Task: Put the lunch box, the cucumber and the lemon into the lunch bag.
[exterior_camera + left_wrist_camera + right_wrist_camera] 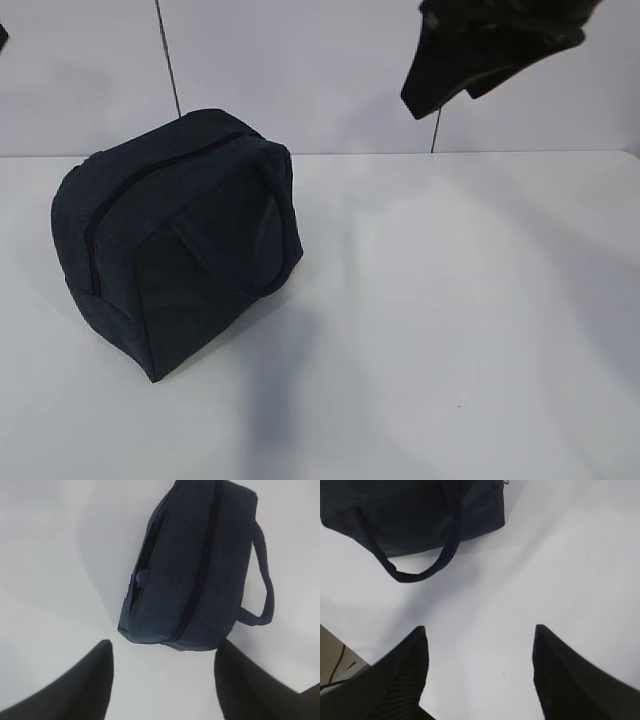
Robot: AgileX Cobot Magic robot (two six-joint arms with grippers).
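Note:
The dark navy lunch bag stands on the white table at the left, its top zipper closed and a strap handle hanging on its near side. It also shows in the left wrist view and the right wrist view. My left gripper is open and empty, held above the table short of the bag's end. My right gripper is open and empty, high above the table to the bag's right; part of it shows at the top of the exterior view. The lunch box, cucumber and lemon are out of view.
The white table stretches to the right of the bag. A light wall with two thin dark cables stands behind. The table's edge and floor show at the lower left of the right wrist view.

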